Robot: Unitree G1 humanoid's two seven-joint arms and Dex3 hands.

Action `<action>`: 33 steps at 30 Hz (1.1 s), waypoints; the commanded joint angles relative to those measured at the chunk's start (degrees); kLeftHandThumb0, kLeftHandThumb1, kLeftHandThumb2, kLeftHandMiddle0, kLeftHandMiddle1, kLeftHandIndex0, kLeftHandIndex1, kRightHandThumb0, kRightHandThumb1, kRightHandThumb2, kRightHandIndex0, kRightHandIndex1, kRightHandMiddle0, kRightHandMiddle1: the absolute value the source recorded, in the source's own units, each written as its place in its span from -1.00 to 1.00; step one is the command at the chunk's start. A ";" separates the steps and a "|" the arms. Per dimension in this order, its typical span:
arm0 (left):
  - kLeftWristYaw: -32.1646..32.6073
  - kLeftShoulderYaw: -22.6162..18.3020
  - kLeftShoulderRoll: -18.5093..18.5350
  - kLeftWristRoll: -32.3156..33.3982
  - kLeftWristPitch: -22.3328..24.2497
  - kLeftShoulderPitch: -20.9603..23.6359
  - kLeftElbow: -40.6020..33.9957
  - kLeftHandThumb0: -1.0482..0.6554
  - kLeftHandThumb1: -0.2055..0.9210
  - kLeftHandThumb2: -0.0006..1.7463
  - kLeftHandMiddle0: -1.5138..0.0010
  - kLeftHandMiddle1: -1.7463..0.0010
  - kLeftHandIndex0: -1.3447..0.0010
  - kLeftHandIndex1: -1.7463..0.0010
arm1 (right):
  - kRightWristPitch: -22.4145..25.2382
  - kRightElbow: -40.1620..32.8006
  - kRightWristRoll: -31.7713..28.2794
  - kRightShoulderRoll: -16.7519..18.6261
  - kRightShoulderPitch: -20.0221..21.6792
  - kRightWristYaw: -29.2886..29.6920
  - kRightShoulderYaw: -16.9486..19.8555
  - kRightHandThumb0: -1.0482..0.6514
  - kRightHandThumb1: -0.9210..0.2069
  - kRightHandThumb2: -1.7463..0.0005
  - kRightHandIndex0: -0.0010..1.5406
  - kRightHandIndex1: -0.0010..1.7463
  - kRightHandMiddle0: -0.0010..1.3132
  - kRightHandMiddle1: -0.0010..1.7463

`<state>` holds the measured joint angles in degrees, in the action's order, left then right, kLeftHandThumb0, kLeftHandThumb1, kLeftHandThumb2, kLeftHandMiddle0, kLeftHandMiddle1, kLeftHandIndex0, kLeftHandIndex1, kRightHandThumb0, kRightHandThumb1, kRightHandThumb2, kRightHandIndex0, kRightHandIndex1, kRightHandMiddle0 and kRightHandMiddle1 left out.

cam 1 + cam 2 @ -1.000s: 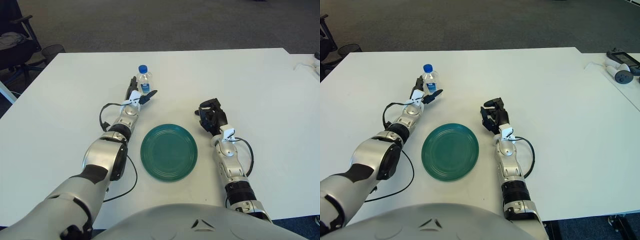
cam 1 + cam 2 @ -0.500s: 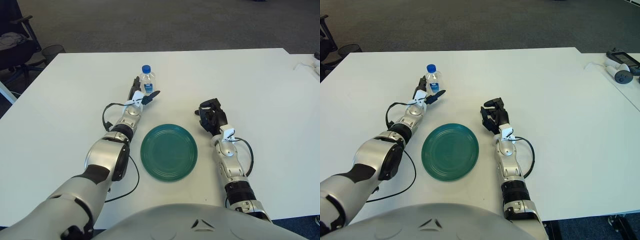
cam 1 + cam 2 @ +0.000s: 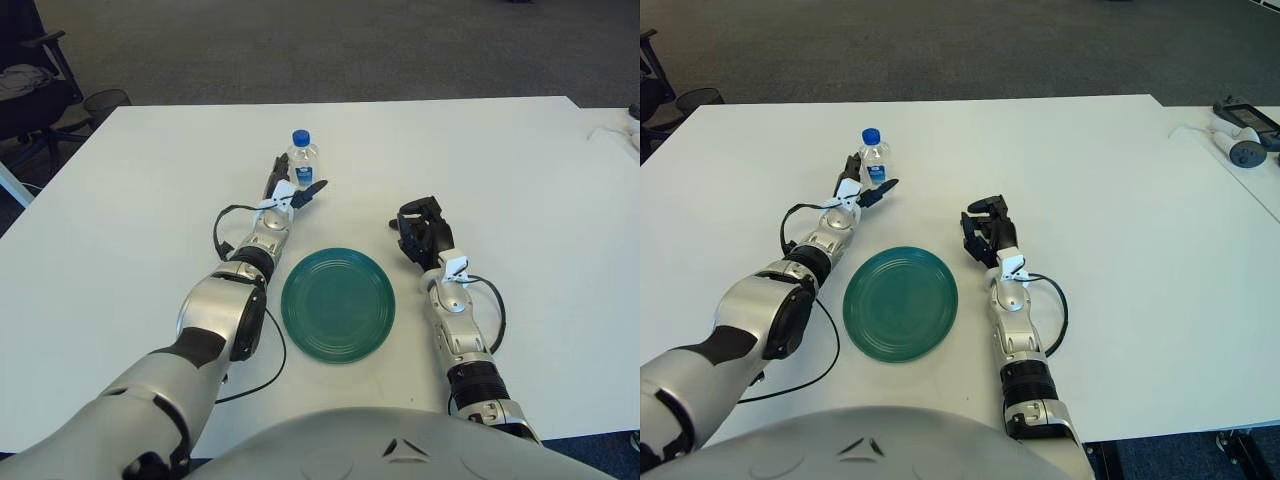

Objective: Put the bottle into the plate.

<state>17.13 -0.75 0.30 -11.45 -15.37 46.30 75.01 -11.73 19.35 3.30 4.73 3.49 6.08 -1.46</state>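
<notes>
I see my left hand reaching toward the far edge of the white table, fingers spread around the upright blue-capped bottle without clearly gripping it. The green plate sits near the front edge, well apart from the bottle. My right hand shows right of the plate, fingers curled, empty. Grey carpet lies beyond; a chair stands off the far left corner.

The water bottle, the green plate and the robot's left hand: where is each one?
water bottle point(image 3: 300, 152), left eye view, on its clear body.
green plate point(image 3: 338, 305), left eye view, on its centre.
left hand point(image 3: 287, 190), left eye view, on its palm.
</notes>
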 commanded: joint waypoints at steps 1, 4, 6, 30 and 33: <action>1.26 -0.66 -0.32 0.35 1.74 0.38 1.44 -1.00 1.00 -0.93 0.75 0.53 1.00 0.21 | 5.40 5.76 -0.49 0.42 -4.71 -0.15 0.19 -0.17 -1.00 0.41 -0.47 0.37 -0.70 1.00; 2.26 -0.91 -0.48 0.27 1.89 0.50 1.55 -0.99 1.00 -0.91 0.82 0.23 1.00 0.10 | 5.54 5.57 -0.23 0.31 -4.84 0.02 0.11 -0.17 -1.00 0.41 -0.48 0.36 -0.70 1.00; 2.66 -1.02 -0.52 0.23 1.87 0.51 1.57 -0.96 1.00 -0.92 0.83 -0.04 1.00 -0.25 | 5.60 5.49 -0.09 0.25 -4.91 0.10 0.06 -0.17 -1.00 0.41 -0.48 0.35 -0.70 1.00; 6.29 -4.38 -2.27 2.31 -1.73 0.86 1.67 -0.17 0.36 -0.07 -0.40 -1.00 -0.15 -1.00 | 4.88 5.78 0.28 -0.14 -5.35 0.11 -0.17 -0.17 -1.00 0.41 -0.45 0.37 -0.70 1.00; 6.43 -4.41 -2.35 2.15 -1.70 1.00 1.63 -0.15 0.32 -0.01 -0.42 -1.00 -0.17 -1.00 | 4.80 5.80 0.34 -0.13 -5.41 0.21 -0.18 -0.17 -1.00 0.41 -0.45 0.37 -0.70 1.00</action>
<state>23.83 -5.14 -1.04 -9.44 -17.81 46.90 75.86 -11.86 19.38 3.62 4.64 3.46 6.57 -1.57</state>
